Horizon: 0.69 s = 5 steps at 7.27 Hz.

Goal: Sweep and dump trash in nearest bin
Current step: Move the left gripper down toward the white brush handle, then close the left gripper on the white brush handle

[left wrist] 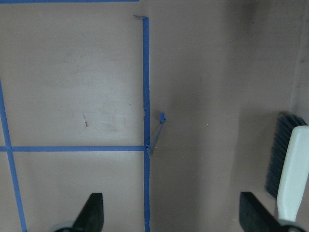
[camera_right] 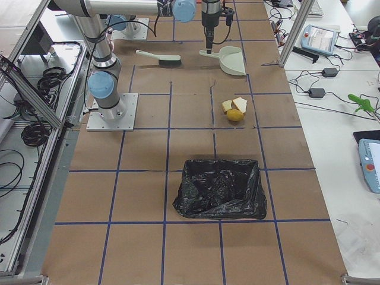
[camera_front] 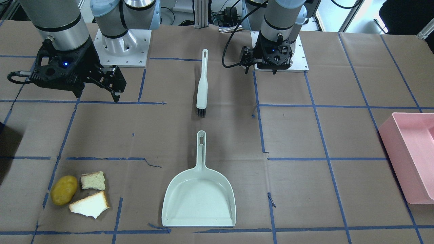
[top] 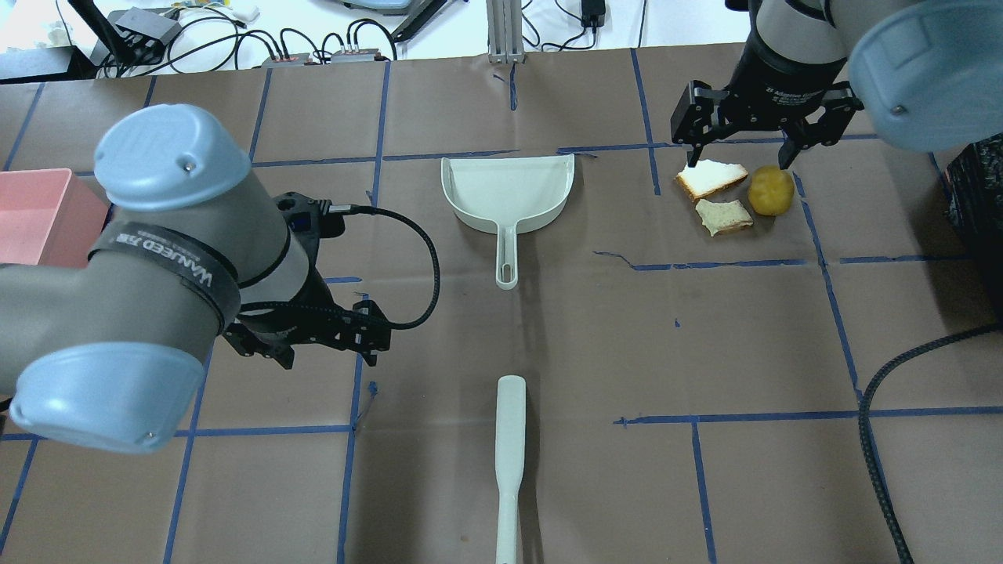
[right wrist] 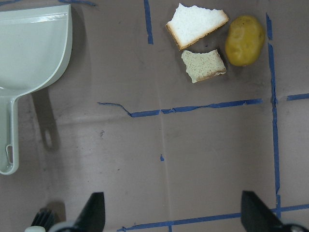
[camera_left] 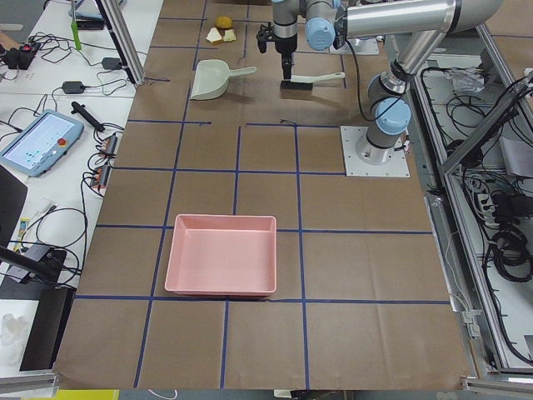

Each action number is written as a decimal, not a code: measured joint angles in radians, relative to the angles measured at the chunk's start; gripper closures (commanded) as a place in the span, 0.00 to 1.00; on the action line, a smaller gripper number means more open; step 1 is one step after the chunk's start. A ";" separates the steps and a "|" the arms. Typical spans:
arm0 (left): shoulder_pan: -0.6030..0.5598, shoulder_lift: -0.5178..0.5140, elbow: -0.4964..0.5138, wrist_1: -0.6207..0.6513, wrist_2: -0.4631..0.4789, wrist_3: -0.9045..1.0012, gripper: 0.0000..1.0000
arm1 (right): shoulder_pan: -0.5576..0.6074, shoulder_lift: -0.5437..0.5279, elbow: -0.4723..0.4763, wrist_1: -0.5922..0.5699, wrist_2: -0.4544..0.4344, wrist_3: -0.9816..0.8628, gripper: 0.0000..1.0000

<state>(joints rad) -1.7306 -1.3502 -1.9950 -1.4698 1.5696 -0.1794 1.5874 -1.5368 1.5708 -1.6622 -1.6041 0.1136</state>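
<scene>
— Brown paper gridded with blue tape (camera_front: 320, 135) covers the table (camera_front: 305, 189). How do the claws stand?

— Left claw (left wrist: 171, 213): fingers spread wide, nothing between them. It is off the table, with the black bristles of the white-handled brush (camera_front: 202, 84) well below and off to one side. Right claw (right wrist: 173, 215): also released and empty, hanging in the air.

— And the trash?

— A yellow-brown potato (camera_front: 63, 189), a small squarish bread chunk (camera_front: 92, 180) and a larger white bread wedge with brown crust (camera_front: 90, 204) lie close together. They sit between the pale plastic dustpan (camera_front: 199, 198) and the bin lined with a black bag (camera_right: 219, 189), well apart from the pink plastic bin (camera_front: 412, 159).

— Any writing?

— White letters on the left arm's black band (top: 168, 262), roughly "WANJEED". The right wrist's label is too small to read.
</scene>
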 measured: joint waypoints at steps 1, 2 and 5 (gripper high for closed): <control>-0.061 0.019 -0.023 0.017 0.001 -0.083 0.05 | -0.002 0.001 0.000 -0.001 0.000 -0.017 0.00; -0.122 0.037 -0.060 0.062 0.001 -0.141 0.05 | -0.009 0.001 0.000 -0.001 0.001 -0.037 0.00; -0.234 0.076 -0.161 0.194 -0.003 -0.271 0.06 | -0.035 -0.008 0.000 0.002 0.012 -0.063 0.00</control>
<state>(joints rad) -1.9649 -1.2746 -2.1564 -1.2761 1.5669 -0.4499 1.5523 -1.5446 1.5706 -1.6601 -1.5924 0.0511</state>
